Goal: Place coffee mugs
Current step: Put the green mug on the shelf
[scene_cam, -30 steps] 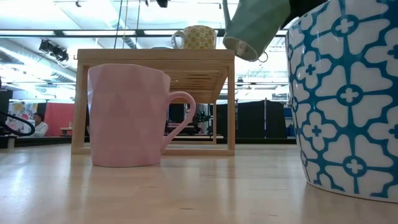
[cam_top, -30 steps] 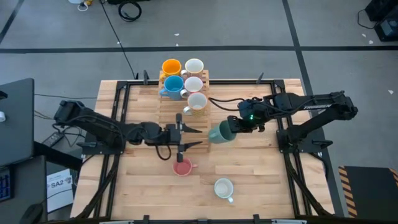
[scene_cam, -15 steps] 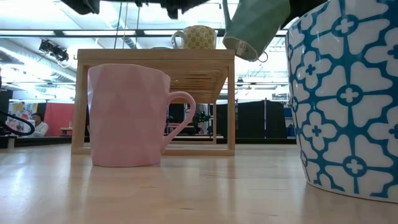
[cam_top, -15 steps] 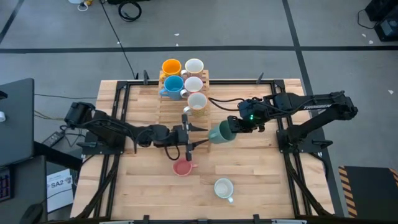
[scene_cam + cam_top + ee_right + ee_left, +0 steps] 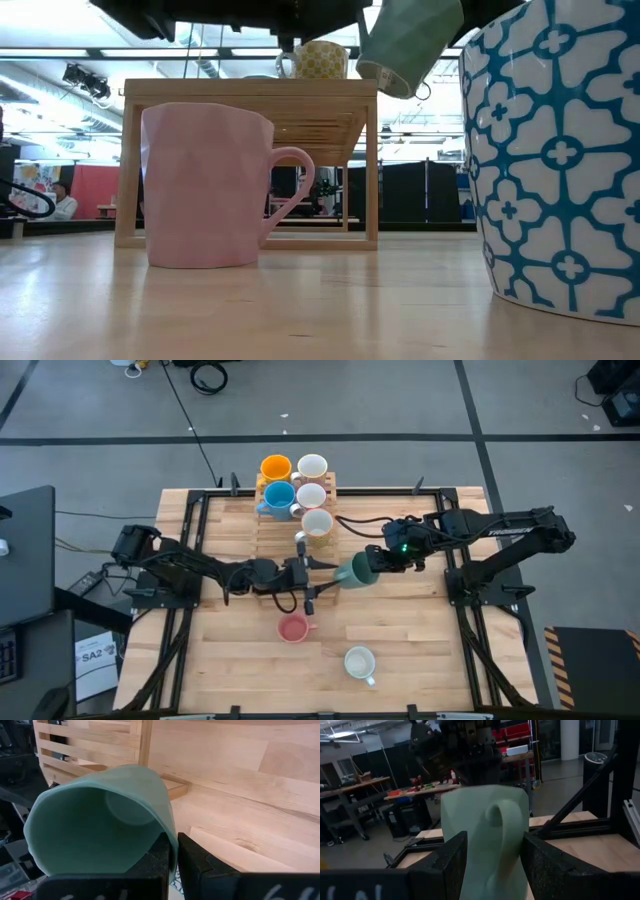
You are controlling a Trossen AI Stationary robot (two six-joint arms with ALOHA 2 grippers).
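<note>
Above mid-table: green mug (image 5: 353, 573) held in the air, tilted, rim pinched between the right gripper (image 5: 172, 857) fingers, which are clamped on its wall. Left gripper (image 5: 312, 580) sits at the mug's other side, fingers part open either side of its handle, not closed. Pink mug (image 5: 293, 628) and patterned white mug (image 5: 359, 662) stand on the table (image 5: 420, 650) nearer the front. Orange (image 5: 275, 468), blue (image 5: 279, 495) and three pale mugs sit on the wooden rack (image 5: 268, 530).

Green mug (image 5: 352, 572) airborne tilted, pink mug (image 5: 293, 629) upright on table
</note>
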